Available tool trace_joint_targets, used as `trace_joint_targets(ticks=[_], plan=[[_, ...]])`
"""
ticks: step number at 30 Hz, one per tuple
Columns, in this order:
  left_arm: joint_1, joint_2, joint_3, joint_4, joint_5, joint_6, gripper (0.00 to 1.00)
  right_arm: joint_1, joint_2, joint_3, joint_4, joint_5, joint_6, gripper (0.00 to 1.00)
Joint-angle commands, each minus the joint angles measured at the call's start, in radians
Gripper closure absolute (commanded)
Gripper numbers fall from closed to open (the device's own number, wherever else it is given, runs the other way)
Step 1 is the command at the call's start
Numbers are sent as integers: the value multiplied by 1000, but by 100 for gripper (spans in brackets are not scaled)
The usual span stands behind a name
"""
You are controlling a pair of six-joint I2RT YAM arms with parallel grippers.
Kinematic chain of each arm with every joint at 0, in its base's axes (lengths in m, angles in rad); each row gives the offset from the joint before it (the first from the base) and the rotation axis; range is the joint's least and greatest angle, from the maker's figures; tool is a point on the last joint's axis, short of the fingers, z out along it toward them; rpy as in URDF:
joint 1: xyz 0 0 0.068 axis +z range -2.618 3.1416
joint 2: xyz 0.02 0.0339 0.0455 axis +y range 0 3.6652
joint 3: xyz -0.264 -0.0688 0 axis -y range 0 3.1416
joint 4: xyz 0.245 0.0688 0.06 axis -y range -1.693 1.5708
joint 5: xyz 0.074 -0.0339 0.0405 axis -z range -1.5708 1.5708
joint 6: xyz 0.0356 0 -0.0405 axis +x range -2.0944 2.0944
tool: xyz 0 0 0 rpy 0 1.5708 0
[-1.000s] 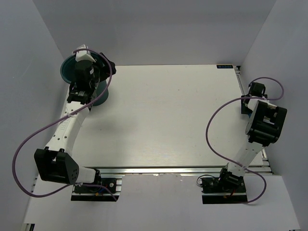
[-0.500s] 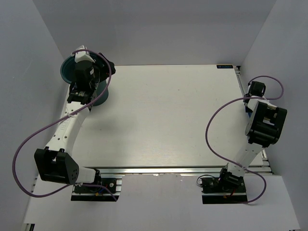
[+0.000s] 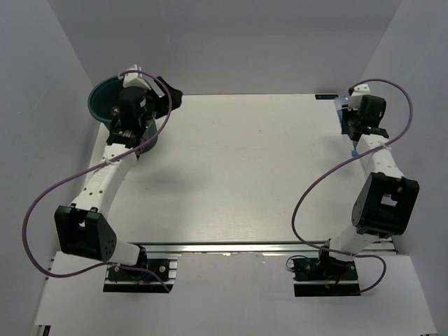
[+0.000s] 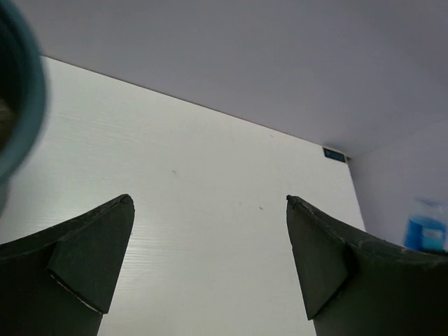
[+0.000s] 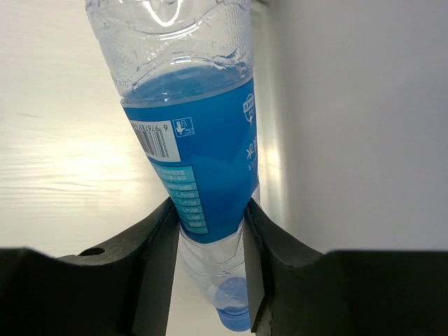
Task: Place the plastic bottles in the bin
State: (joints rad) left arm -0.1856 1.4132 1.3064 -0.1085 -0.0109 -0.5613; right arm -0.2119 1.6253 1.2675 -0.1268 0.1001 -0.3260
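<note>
r gripper (image 5: 208, 210) clamped tight on clear bottle w/ blue label (image 5: 189, 140), cap end away from wrist cam, by far right edge of table (image 3: 245, 168), l gripper (image 4: 208, 203) wide open, nothing in it, just beside teal bin (image 3: 103, 98) at far left corner

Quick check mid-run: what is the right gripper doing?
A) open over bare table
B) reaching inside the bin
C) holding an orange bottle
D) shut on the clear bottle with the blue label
D: in the right wrist view the right gripper has its fingers pressed against both sides of the blue-labelled bottle.
</note>
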Motion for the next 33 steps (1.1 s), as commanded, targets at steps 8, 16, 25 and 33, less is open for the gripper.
trace_joint_targets(ticks=[8,16,25,33], plan=[[-271,258,234,61,170,0,2,293,-56,27,81,-733,307,82],[-354,343,291,73,201,-3,2,500,22,98,96,-789,390,82],[-373,354,298,17,129,49,11,539,51,159,182,-896,488,82],[-373,313,309,1,26,66,60,540,-4,109,205,-887,487,37]])
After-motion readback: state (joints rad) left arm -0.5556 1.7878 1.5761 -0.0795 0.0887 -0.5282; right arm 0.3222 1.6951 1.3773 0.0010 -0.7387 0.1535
